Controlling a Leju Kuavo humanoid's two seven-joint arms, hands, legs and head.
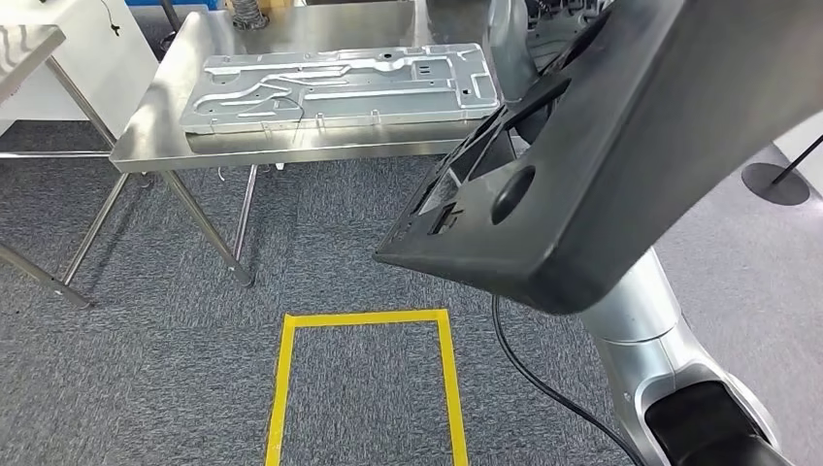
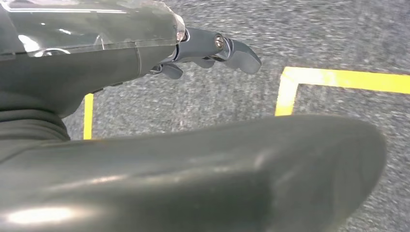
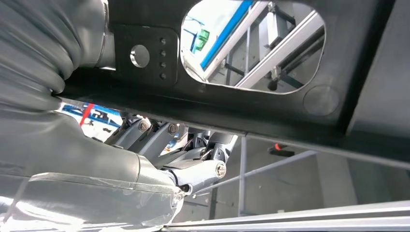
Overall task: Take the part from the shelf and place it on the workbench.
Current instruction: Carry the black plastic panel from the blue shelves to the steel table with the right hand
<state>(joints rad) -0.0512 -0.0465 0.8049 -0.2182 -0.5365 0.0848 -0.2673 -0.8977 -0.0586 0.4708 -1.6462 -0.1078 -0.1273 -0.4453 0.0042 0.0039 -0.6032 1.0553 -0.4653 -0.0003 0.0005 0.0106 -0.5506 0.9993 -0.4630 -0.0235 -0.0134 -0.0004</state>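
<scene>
A large black plastic part (image 1: 621, 146) with an oval hole hangs tilted in the air to the right of the steel workbench (image 1: 155, 136). My right arm (image 1: 660, 359) rises beneath it, and the part covers the hand in the head view. In the right wrist view my right hand (image 3: 183, 154) grips the part (image 3: 241, 116) by its edge, fingers curled against a rib under the oval opening. My left hand (image 2: 212, 48) hangs over the carpet and holds nothing, its fingers loosely bent.
A stamped silver metal panel (image 1: 340, 87) lies on the workbench and covers about half of its top. A yellow tape rectangle (image 1: 364, 318) marks the grey carpet in front of me. A black cable (image 1: 524, 369) runs by my right arm. A second table's legs (image 1: 39, 272) stand left.
</scene>
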